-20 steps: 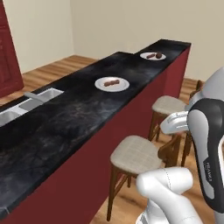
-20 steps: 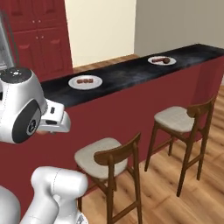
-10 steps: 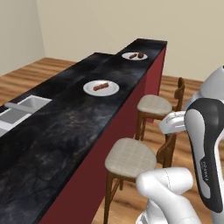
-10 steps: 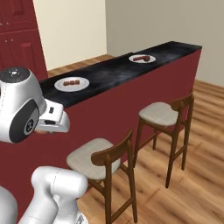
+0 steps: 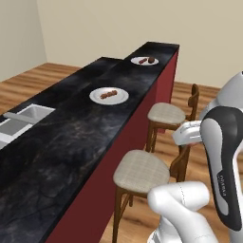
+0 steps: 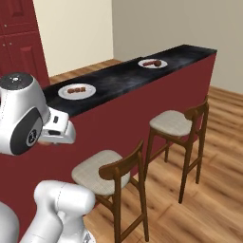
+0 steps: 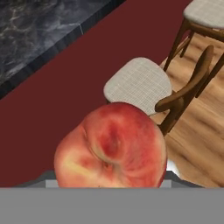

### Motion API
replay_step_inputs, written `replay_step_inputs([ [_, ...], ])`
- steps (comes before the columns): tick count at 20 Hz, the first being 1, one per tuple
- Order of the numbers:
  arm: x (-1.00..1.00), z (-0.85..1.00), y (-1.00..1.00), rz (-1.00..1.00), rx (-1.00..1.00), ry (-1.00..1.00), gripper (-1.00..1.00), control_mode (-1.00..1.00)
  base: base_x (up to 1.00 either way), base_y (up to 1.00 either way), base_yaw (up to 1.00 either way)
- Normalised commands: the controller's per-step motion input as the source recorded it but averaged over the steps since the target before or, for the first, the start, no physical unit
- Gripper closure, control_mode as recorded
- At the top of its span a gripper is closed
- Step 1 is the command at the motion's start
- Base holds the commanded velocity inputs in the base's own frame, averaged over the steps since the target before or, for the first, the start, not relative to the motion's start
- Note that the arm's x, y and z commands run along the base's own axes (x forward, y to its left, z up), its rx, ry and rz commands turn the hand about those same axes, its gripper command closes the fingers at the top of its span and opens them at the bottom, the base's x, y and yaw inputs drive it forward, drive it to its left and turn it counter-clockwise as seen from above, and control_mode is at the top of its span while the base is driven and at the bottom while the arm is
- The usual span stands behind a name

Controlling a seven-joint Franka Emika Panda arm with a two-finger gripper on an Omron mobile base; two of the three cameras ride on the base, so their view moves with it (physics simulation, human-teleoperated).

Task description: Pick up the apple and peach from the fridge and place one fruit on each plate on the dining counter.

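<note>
The whole view is shifting against the earlier frames, so the base is driving along the dining counter (image 5: 71, 142); the things on it are not moving. Likely a carry toward a plate. Two stools (image 6: 102, 176) are standing along the red side, between base and counter edge. Near plate (image 5: 109, 95) and far plate (image 5: 144, 60) are each already carrying small brown food. Jaws are clenching the peach (image 7: 111, 146), riding low beside the counter.

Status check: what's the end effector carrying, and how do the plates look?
End effector shut on peach. Near plate and far plate already hold brown food. Stools line the dining counter.
</note>
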Motion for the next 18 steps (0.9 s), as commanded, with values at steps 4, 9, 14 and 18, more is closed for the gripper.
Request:
replay_step_inputs([
  [4,-0.03,0.23,0.20,0.06,-0.05,-0.16,1.00,-1.00,0.00,0.00,0.00],
  [9,0.09,0.59,0.20,0.20,-0.12,-0.46,1.00,-1.00,0.00,0.00,0.00],
  [14,1.00,0.49,0.19,-0.01,0.00,-0.26,1.00,-1.00,0.00,0.00,0.00],
  [18,1.00,0.01,0.42,-0.06,0.00,0.00,1.00,-1.00,0.00,0.00,0.00],
])
